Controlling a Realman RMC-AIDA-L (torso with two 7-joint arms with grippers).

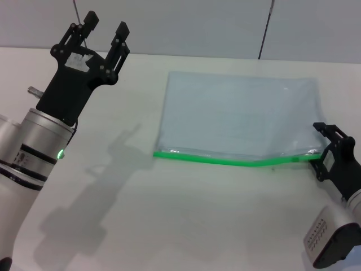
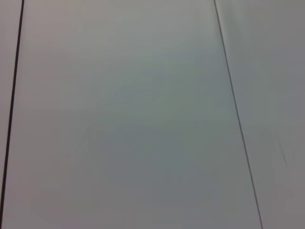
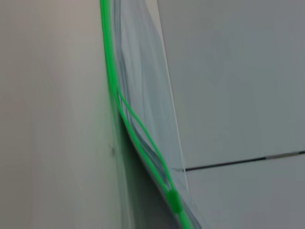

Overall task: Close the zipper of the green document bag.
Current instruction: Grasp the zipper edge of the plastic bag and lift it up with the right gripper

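The green document bag (image 1: pixel 240 113) lies flat on the table, a pale translucent pouch with its bright green zipper (image 1: pixel 225 160) along the near long edge. My right gripper (image 1: pixel 320 149) sits at the zipper's right end, open, its fingers apart above and below the bag's corner, where the strip lifts slightly. In the right wrist view the zipper (image 3: pixel 112 86) splits into two gaping strands, and the darker slider tab (image 3: pixel 175 200) sits near the gripper end. My left gripper (image 1: pixel 106 29) hangs open, raised at the far left, well away from the bag.
The white table (image 1: pixel 169 214) stretches in front of and left of the bag. A pale wall with dark vertical seams (image 1: pixel 265 28) runs behind it. The left wrist view shows only plain wall panels (image 2: pixel 143 119).
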